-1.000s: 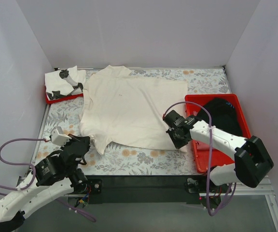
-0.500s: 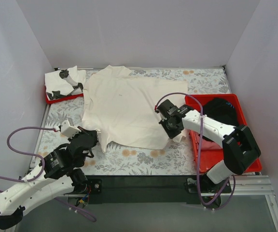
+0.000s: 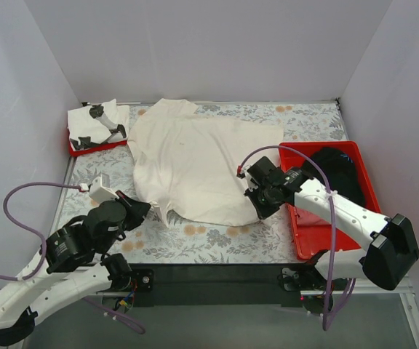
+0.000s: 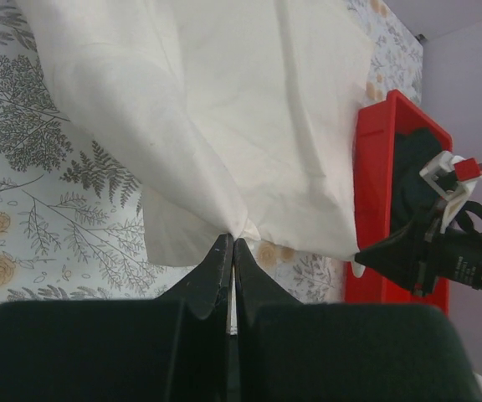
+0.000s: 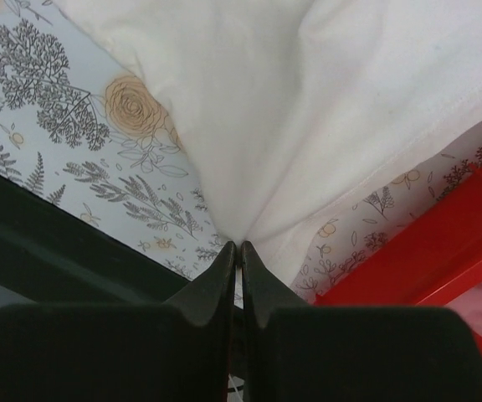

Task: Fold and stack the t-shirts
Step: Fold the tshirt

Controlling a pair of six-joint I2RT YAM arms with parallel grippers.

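Pinching the cream t-shirt (image 3: 195, 163), left gripper (image 4: 229, 240) and right gripper (image 5: 239, 246) clench its near edge.
Soft matte cotton puckers at each pinch, perhaps slightly lifted.

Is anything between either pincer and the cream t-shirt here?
Nothing visible. The left pincer and the right pincer are each shut on the near edge of the cream t-shirt. The fabric is bunched at their tips, and no other object lies between.
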